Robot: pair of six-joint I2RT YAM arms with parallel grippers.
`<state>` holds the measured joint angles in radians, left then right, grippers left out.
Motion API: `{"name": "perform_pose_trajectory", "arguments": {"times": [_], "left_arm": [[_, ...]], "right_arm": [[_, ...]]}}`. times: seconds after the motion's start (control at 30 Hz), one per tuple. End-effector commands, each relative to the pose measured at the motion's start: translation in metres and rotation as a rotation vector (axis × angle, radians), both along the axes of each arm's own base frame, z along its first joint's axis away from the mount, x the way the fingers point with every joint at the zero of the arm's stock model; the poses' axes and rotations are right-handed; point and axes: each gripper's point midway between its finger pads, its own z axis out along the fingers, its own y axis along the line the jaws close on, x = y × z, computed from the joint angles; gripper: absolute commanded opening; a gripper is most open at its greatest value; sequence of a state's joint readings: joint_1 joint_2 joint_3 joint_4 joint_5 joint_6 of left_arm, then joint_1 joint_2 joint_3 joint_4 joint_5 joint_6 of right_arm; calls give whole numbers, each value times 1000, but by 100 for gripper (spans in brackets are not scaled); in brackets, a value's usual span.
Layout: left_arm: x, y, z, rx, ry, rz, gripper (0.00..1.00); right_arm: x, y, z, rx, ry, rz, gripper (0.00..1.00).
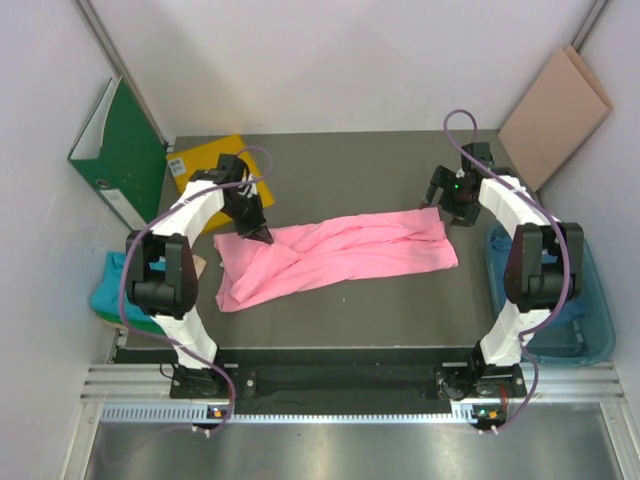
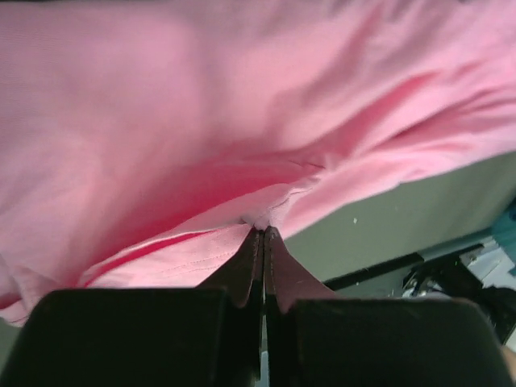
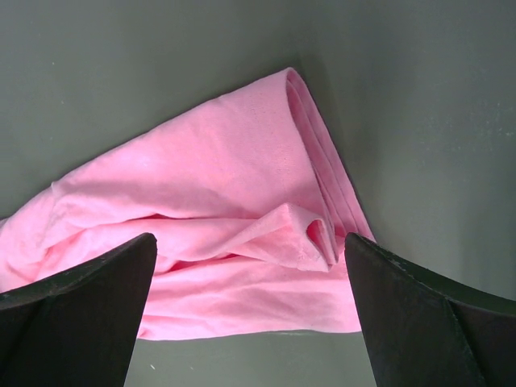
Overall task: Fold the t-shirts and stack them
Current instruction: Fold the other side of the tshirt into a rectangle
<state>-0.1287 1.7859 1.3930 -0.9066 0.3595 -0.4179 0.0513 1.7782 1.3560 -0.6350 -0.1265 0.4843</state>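
Note:
A bright pink t-shirt point(image 1: 340, 255) lies crumpled and stretched across the middle of the dark table. My left gripper point(image 1: 262, 232) is at the shirt's upper left end. In the left wrist view its jaws are pressed together, and this gripper point(image 2: 264, 231) is shut on a pinch of the pink t-shirt point(image 2: 201, 121). My right gripper point(image 1: 450, 215) hovers at the shirt's right end. In the right wrist view this gripper point(image 3: 248, 239) is wide open, and the pink t-shirt point(image 3: 226, 201) lies on the table below its fingers, with nothing between them. A teal t-shirt point(image 1: 112, 290) is bunched at the table's left edge.
A green binder point(image 1: 120, 150) leans on the left wall, with a yellow sheet point(image 1: 205, 160) beside it at the back left. A blue bin point(image 1: 600, 340) holding blue cloth stands at the right edge. A brown board point(image 1: 555, 110) leans in the back right corner.

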Motion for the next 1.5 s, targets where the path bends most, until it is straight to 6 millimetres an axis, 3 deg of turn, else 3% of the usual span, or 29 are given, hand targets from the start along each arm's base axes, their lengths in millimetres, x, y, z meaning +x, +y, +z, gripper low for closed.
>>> {"name": "perform_pose_trajectory", "arguments": {"times": [0.0, 0.13, 0.2, 0.23, 0.27, 0.3, 0.33, 0.37, 0.47, 0.57, 0.77, 0.83, 0.97, 1.1, 1.17, 1.37, 1.47], "left_arm": [[-26, -40, 24, -66, -2, -163, 0], [-58, -52, 15, 5, 88, -286, 0], [-70, -47, 11, 50, 127, -306, 0], [-81, -44, 9, 72, 166, -310, 5], [-86, -41, 8, 85, 183, -308, 25], [-87, -38, 12, 100, 169, -298, 50], [-85, -31, 14, 140, 147, -279, 91], [-80, -30, 17, 151, 107, -266, 99], [-57, -22, 35, 199, -40, -222, 99], [-38, -18, 38, 218, -87, -179, 99], [2, 4, 10, 266, -35, -53, 99], [13, 24, -5, 311, 7, -2, 99], [33, 66, -13, 403, 36, 101, 99], [32, 105, -16, 411, 68, 215, 99], [27, 111, -23, 408, 94, 220, 99], [20, 103, -51, 369, 185, 208, 99], [26, 95, -64, 328, 204, 213, 97]], "right_arm": [[9, 7, 8, 14, -39, 2, 100], [10, 8, 8, 14, -41, 5, 99], [9, 9, 7, 13, -38, 8, 100], [10, 8, 8, 14, -38, 5, 100], [10, 9, 8, 14, -39, 7, 100], [11, 8, 8, 15, -39, 7, 100], [11, 8, 7, 15, -38, 6, 100], [11, 8, 7, 13, -39, 4, 99], [15, 8, 4, 10, -40, 8, 100], [21, 8, 3, 6, -41, 11, 100], [31, 5, -2, -23, -47, 23, 100], [34, 2, -6, -40, -45, 31, 100], [40, -4, -16, -81, -21, 47, 100], [44, -9, -20, -117, -12, 57, 100], [46, -11, -24, -129, 2, 64, 100], [46, -14, -47, -156, 95, 87, 100], [44, -16, -58, -179, 153, 110, 99]]}}
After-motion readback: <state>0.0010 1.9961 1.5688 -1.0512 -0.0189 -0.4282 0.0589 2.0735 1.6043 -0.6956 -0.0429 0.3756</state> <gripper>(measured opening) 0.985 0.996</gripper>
